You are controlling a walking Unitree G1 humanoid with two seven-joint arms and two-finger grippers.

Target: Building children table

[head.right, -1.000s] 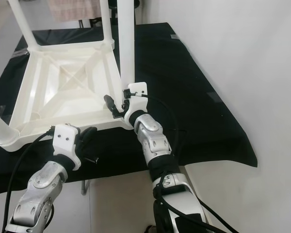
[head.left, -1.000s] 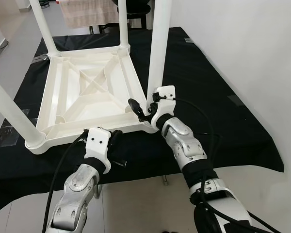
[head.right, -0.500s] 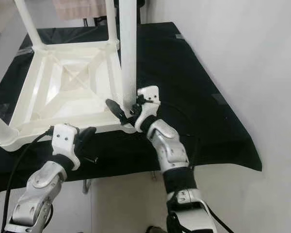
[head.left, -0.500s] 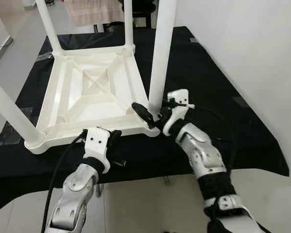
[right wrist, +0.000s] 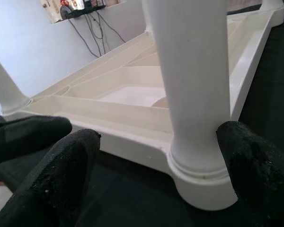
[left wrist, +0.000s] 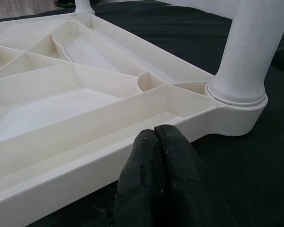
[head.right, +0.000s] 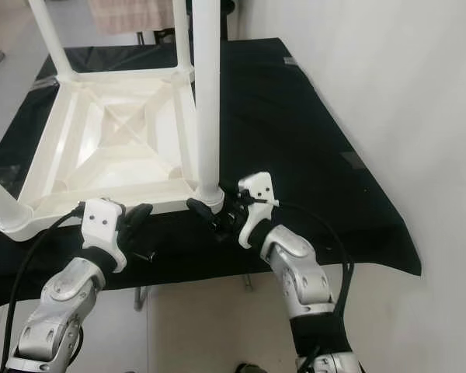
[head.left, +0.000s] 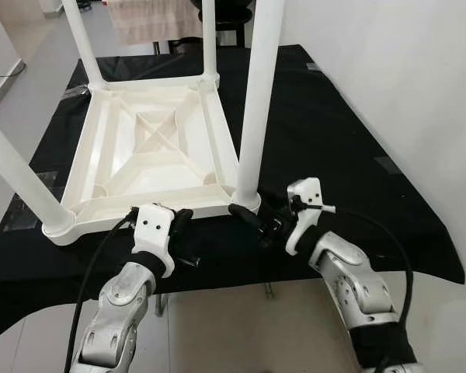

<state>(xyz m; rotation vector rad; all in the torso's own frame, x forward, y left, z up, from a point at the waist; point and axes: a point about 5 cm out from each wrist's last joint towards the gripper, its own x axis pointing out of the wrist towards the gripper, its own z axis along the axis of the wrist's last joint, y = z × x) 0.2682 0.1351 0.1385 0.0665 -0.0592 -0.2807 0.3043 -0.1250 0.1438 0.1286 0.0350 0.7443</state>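
Here's the white children's table [head.left: 151, 148], flipped upside down on the black-covered bench [head.left: 318, 132], its ribbed underside facing up and its legs standing straight up from the corners. It sits toward the bench's left half, its near frame edge running along close to the bench's near edge. My right claw [head.left: 258, 221] is at the table's near right corner, just in front of the leg [head.left: 256, 101] planted there. My fingers are spread apart, released, gripping nothing. From my right wrist I see one black fingertip [right wrist: 68, 177] on one side of the leg's base [right wrist: 203, 175] and the other out past the opposite side, with the round socket collar between them; I can't tell whether either pad is touching the plastic. My left claw [head.left: 182, 221] is at the near frame edge, left of that corner. Its two fingers [left wrist: 161, 184] are pressed together, clenched on nothing, tips right up against the outer wall of the frame [left wrist: 85, 161]. The near left leg [head.left: 19, 183] leans out toward the bench's left edge, and the two far legs rise at the table's back corners. Beyond the bench's far edge hangs a tan cloth [head.left: 151, 19].
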